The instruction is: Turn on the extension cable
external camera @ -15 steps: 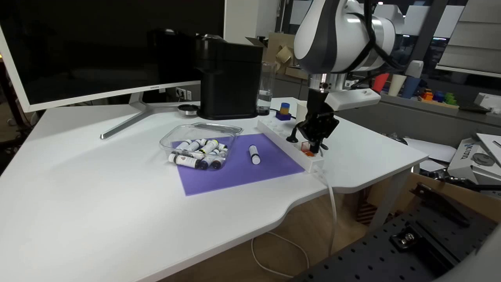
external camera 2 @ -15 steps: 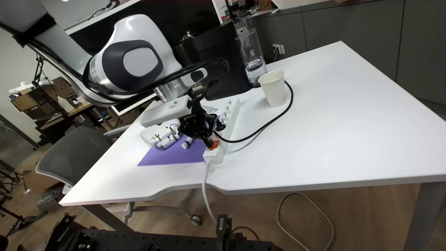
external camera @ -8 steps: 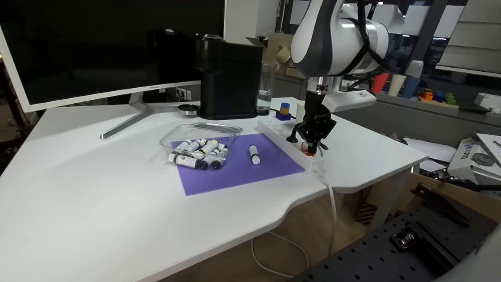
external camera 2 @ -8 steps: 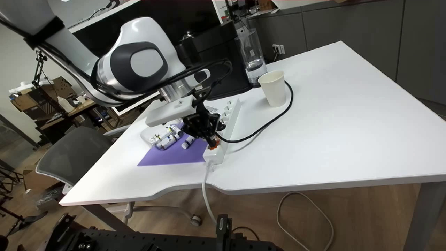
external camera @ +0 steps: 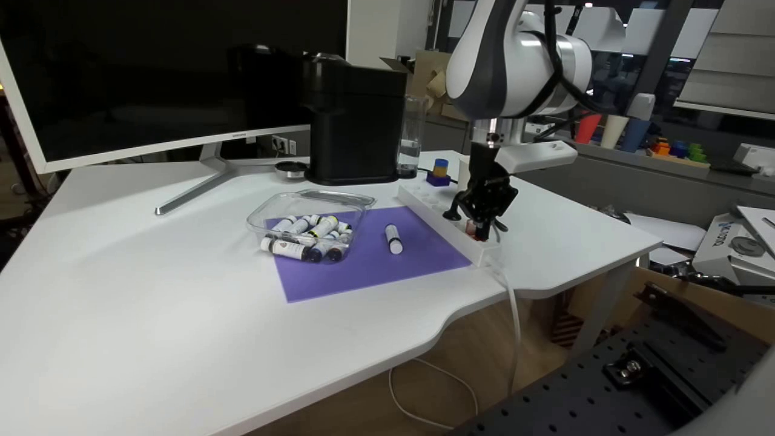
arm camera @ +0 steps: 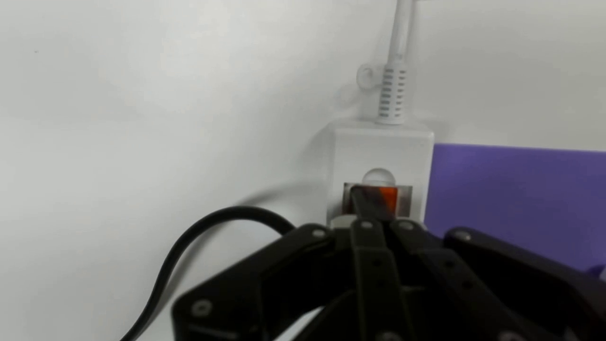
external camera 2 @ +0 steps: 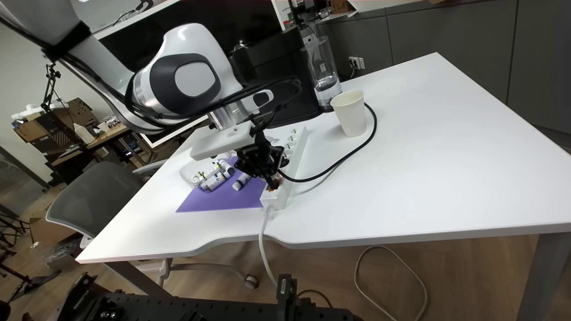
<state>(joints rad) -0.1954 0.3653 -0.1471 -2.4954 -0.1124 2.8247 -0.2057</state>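
The extension cable is a narrow white power strip, visible in both exterior views (external camera: 447, 229) (external camera 2: 298, 162) and the wrist view (arm camera: 388, 149). Its red-orange switch (arm camera: 391, 198) sits near the end where the white lead (arm camera: 399, 40) enters. My gripper (arm camera: 370, 201) is shut, fingertips together, and points down over the switch. It hides the switch's left and middle parts in the wrist view. In both exterior views the gripper (external camera: 482, 234) (external camera 2: 273, 185) is at the switch. I cannot tell whether it presses it. A black plug (external camera: 452, 212) sits in the strip beside the gripper.
A black cord (external camera 2: 341, 160) loops from the plug past a paper cup (external camera 2: 349, 113). A purple sheet (external camera: 369, 272) lies along the strip, with a small white tube (external camera: 393, 238) and a clear box (external camera: 272, 209) of tubes. A black machine (external camera: 357, 121) stands behind.
The gripper has shifted slightly, to the left in one exterior view and to the right in the other, and covers more of the switch. The strip and other objects have not visibly moved.
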